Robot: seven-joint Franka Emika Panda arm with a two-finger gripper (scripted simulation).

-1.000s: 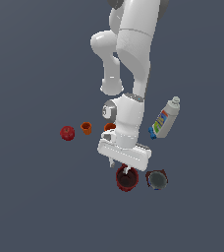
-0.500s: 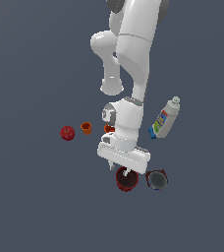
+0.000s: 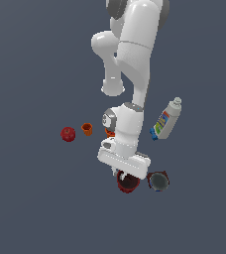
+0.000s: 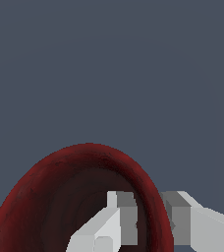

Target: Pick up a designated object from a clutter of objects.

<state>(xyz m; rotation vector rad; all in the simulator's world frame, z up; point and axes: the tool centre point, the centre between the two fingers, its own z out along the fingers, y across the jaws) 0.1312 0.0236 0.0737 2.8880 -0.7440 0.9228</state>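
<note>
I am seeing the gripper closing on the dark red cup, one finger sitting inside against the dark inner wall and the other outside, the rim pinched between them. In the exterior view I am watching that cup sitting under the hand, close to the brownish cup on the exterior view's right. Farther out, the white bottle is leaning beside the arm, while an orange cup and the red ball are lying well apart on the exterior view's left; no tabletop edge is showing.

4 cups, 1 ball, 1 bottle
</note>
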